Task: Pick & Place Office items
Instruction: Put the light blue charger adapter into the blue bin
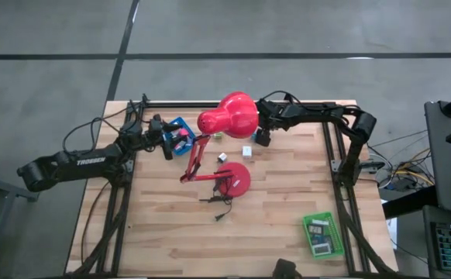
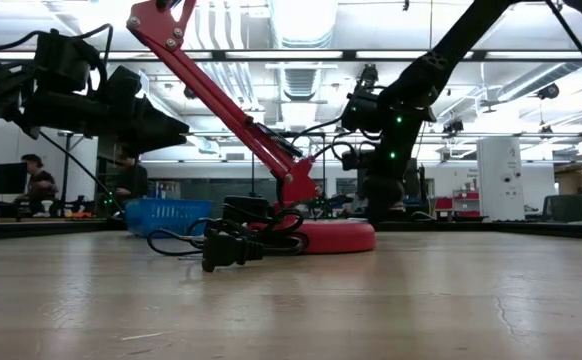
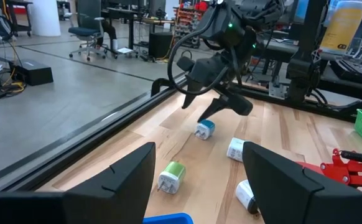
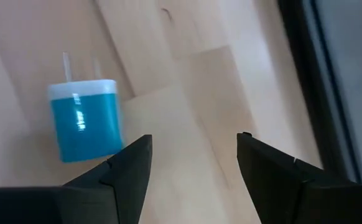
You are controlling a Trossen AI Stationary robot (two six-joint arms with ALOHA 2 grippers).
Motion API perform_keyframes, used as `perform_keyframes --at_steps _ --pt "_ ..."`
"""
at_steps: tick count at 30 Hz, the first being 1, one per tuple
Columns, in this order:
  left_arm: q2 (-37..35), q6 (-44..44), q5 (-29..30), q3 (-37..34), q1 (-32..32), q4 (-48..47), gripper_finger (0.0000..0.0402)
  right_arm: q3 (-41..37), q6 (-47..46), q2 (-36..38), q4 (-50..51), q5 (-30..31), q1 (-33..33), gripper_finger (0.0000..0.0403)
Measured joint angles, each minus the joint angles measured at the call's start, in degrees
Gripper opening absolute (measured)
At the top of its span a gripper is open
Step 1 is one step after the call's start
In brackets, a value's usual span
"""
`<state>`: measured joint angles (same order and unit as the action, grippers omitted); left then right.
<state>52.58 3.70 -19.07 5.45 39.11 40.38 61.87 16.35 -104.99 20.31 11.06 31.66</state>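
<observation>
The office items are small plug-like blocks lying flat on the wood near the table's far edge. The left wrist view shows a teal one (image 3: 204, 129), a green one (image 3: 170, 176) and two white ones (image 3: 235, 149) (image 3: 246, 194). My right gripper (image 4: 193, 155) (image 1: 260, 138) is open and hovers just above the table; the teal block (image 4: 84, 127) lies beside one finger, outside the gap. My left gripper (image 3: 199, 168) (image 1: 171, 143) is open and empty, above the blue tray (image 1: 180, 133) at the far left.
A big red desk lamp stands mid-table, with its head (image 1: 229, 115) next to my right gripper, its base (image 1: 233, 180) nearer and its black cord (image 2: 226, 245) coiled in front. A green tray (image 1: 322, 235) with flat pieces sits near the right front corner.
</observation>
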Motion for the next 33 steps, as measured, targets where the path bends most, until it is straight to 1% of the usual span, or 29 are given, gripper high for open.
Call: perform_keyframes --at_steps 5,9,14,25,33 --pt "0.00 -0.02 0.00 0.00 0.00 0.00 0.0245 0.17 0.27 0.13 0.08 -6.35 -0.30 0.0228" --pt "0.00 -0.02 0.00 0.00 0.00 0.00 0.0245 0.48 0.63 0.14 0.03 -7.61 -1.15 0.0228" --pt "0.00 -0.04 0.00 0.00 0.00 -0.02 0.0245 0.59 0.58 0.26 0.00 -12.50 -2.40 0.0228" --pt "0.00 -0.04 0.00 0.00 0.00 -0.09 0.0245 0.55 0.12 0.31 2.13 -12.87 -3.71 0.0228" --pt "0.00 -0.04 0.02 0.00 0.00 -0.09 0.0245 0.48 -1.60 0.33 -2.16 -12.59 -5.91 0.0228"
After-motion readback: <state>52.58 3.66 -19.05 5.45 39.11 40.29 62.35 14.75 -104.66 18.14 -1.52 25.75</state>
